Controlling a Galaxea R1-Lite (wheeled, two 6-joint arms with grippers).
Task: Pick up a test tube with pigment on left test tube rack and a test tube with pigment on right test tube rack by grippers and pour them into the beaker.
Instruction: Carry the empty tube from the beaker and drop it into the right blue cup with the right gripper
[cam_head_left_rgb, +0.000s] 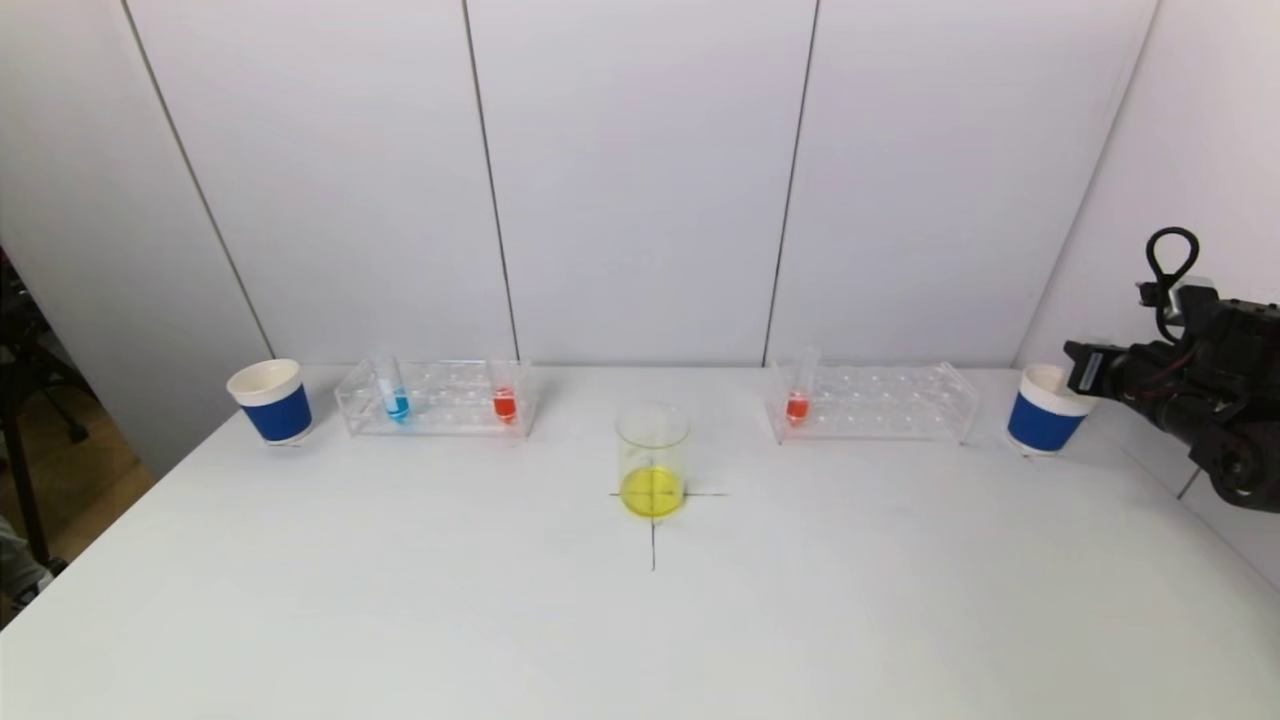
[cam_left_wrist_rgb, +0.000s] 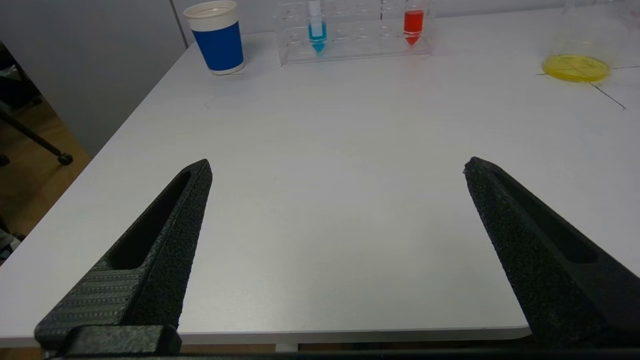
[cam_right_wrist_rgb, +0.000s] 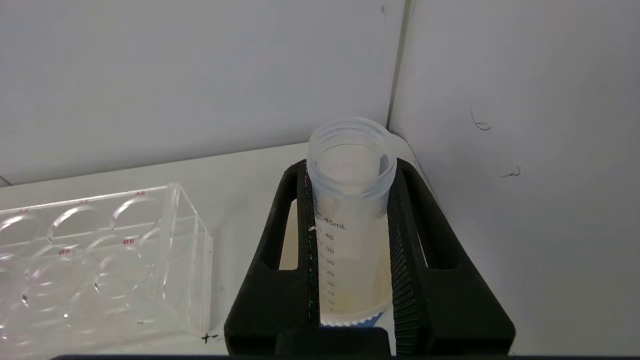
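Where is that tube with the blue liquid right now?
In the head view, the blue tube stands in the left rack, near its left end, between the blue paper cup and the red tube.

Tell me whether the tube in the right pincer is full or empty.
Empty: the tube gripped by the right pincer is clear down its scale, only faint yellowish residue near the bottom.

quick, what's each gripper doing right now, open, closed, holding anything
Left gripper: open, holding nothing, above the table's near edge.
Right gripper: closed on an emptied test tube, over the right blue cup.
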